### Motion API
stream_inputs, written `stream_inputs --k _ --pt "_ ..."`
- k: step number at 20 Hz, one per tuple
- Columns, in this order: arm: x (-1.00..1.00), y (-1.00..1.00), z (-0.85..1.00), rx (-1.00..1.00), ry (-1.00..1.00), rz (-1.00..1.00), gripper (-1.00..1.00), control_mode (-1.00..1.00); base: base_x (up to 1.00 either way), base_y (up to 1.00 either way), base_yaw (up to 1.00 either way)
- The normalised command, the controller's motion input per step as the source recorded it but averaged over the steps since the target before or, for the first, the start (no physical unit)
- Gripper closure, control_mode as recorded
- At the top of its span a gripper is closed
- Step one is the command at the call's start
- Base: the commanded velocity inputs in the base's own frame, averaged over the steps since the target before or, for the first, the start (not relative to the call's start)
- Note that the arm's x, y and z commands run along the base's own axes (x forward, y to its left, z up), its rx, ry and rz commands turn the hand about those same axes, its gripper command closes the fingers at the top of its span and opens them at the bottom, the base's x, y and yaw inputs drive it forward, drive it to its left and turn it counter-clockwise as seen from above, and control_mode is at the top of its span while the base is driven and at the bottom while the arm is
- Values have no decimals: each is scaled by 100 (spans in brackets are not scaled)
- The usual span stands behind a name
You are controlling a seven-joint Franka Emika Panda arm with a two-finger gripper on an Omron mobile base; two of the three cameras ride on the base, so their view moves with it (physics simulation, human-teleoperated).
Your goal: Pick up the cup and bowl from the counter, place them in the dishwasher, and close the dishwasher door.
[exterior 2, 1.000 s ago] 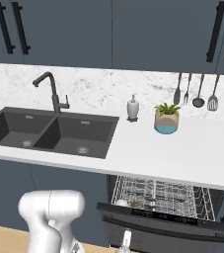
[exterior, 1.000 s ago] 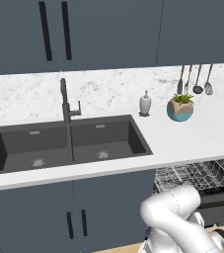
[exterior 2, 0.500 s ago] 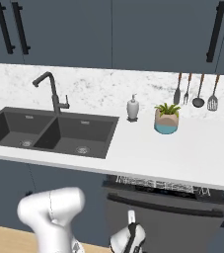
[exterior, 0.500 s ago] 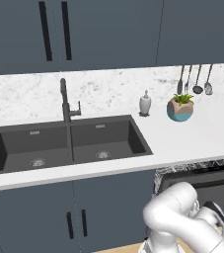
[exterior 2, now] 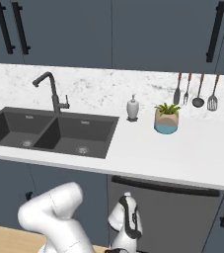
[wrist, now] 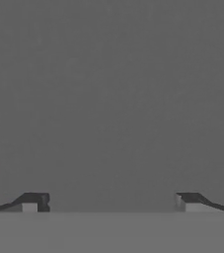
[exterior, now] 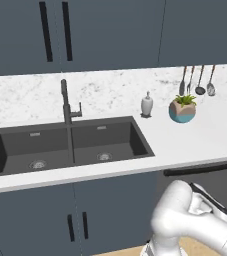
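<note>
The dishwasher door [exterior 2: 172, 220] stands upright and shut under the counter [exterior 2: 192, 155], with its long black handle [exterior 2: 165, 187] along the top edge. The same door [exterior: 210, 185] sits at the lower right of the left base view. My gripper [wrist: 108, 202] is open with nothing between its fingertips, and it faces a flat dark grey surface at very close range. My arm's wrist [exterior 2: 126, 222] hangs low in front of the door's left part. The cup and the bowl are out of view, and the dishwasher's racks are hidden behind the door.
A dark double sink [exterior: 67, 145] with a black faucet [exterior: 66, 102] is set in the counter. A soap dispenser [exterior: 146, 104], a potted plant [exterior: 183, 108] and hanging utensils [exterior: 200, 81] stand to the right. Dark cabinets [exterior: 80, 215] sit left of the dishwasher.
The dishwasher door has swung up from open, with the wire racks showing, to shut. My arm rose and moved forward with it.
</note>
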Motion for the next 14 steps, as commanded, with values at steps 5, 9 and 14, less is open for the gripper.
stream_inputs --k 5,9,14 --pt "100 95 -2 -21 8 0 -100 -100 0 0 0" --pt "100 39 0 -6 4 0 -100 -100 0 0 0" --pt "100 -3 0 1 1 0 -100 -100 0 0 0"
